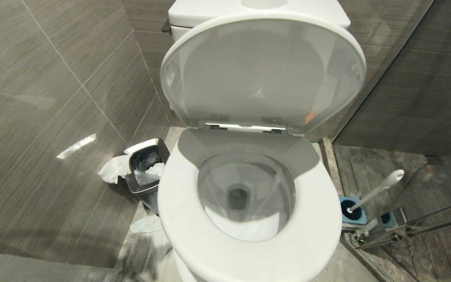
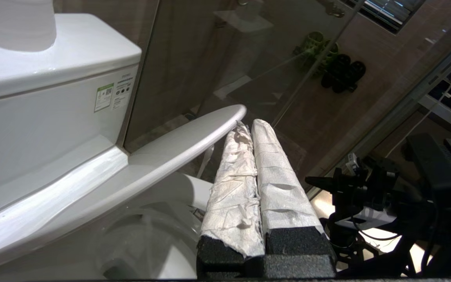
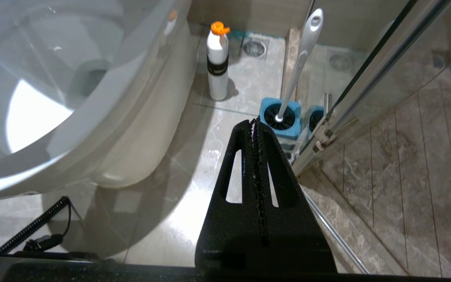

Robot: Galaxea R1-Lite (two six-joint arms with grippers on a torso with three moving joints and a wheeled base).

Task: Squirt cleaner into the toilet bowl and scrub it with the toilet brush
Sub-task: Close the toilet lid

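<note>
Your toilet bowl (image 1: 249, 203) stands open, glossy white, lid raised; the white-handled toilet brush (image 1: 378, 191) leans in its blue holder (image 1: 354, 214) to its right. Left gripper (image 2: 251, 125) and right gripper (image 3: 253, 122) are closed, empty.

Dim, even bathroom light. A bright streak glares on the grey wall tiles (image 1: 76, 146); the raised lid (image 1: 262, 74) shadows the toilet bowl (image 1: 245, 196). Glossy floor (image 3: 210, 129) mirrors an overhead glow. Straight lines bend near the edges.
</note>
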